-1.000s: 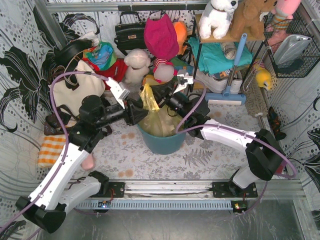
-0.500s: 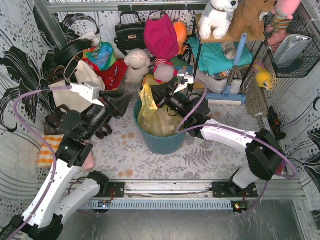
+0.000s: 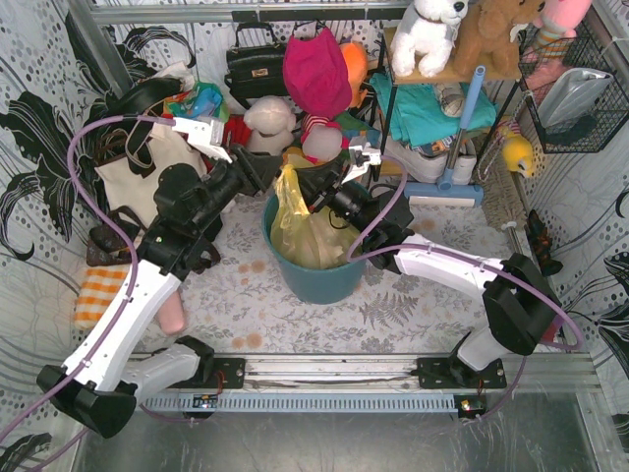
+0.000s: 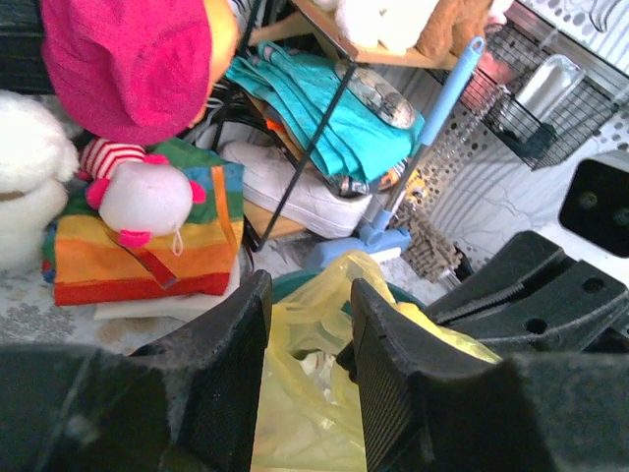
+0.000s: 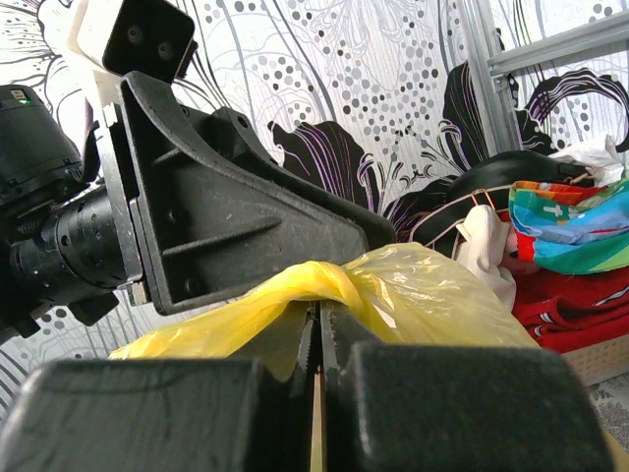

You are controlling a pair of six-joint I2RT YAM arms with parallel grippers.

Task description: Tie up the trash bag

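The trash bag [image 3: 307, 234] is thin yellow plastic and sits in the teal bin [image 3: 319, 280], with white paper showing through. My right gripper [image 3: 313, 189] is shut on a bunched yellow handle strip [image 5: 324, 278] at the bag's top and holds it up. My left gripper [image 3: 263, 173] is open, just left of the raised strip. In the left wrist view its fingers [image 4: 228, 369] frame the bag [image 4: 313, 398] without closing on it. In the right wrist view one left finger [image 5: 231, 231] sits right behind the strip.
A cream canvas tote [image 3: 147, 179] stands left of the bin. A black handbag [image 3: 256, 65], plush toys and a pink hat [image 3: 316, 71] crowd the back. A shelf rack [image 3: 432, 108] and a blue-handled tool [image 3: 462, 118] stand back right. An orange checked cloth [image 3: 98, 295] lies at the left.
My left gripper was at the bag's left side, pulled away to the left, then swung back up beside the raised handle strip. The right gripper has held still on the strip.
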